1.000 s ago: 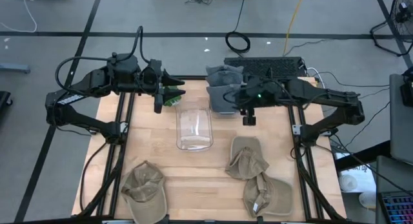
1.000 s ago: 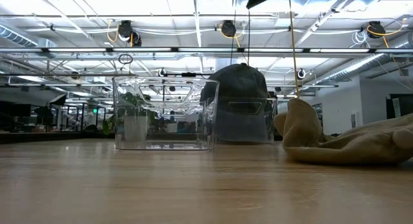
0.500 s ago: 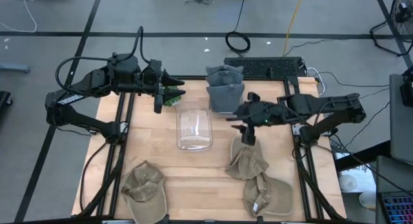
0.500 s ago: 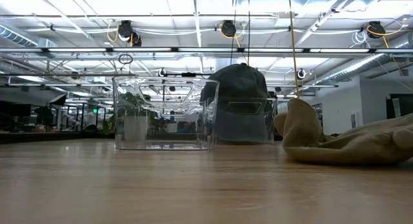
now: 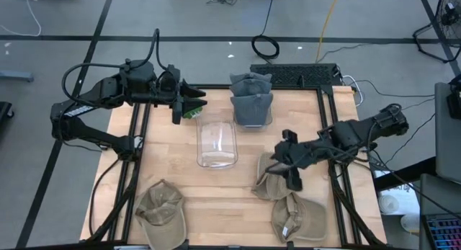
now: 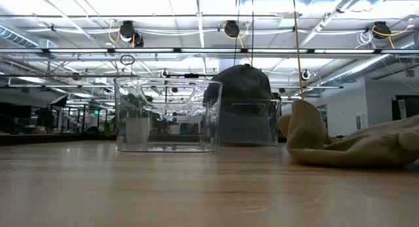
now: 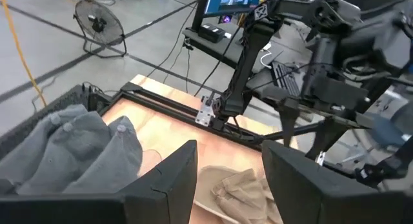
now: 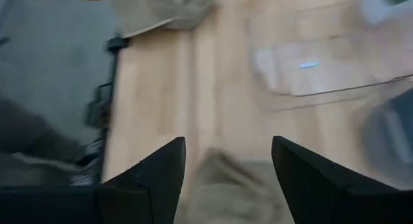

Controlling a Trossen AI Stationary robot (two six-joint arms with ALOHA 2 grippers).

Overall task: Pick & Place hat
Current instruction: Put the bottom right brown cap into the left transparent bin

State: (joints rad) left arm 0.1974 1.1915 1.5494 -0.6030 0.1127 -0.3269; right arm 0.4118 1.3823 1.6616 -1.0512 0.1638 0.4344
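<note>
my matt black right hand hangs over soft tan cloth hats. the tabletop is pale smooth wood, the bin clear glossy plastic, the grey hats matt cloth.

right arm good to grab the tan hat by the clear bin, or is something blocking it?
Probably yes: the right gripper hovers over the tan hat with fingers open, nothing between.
</note>
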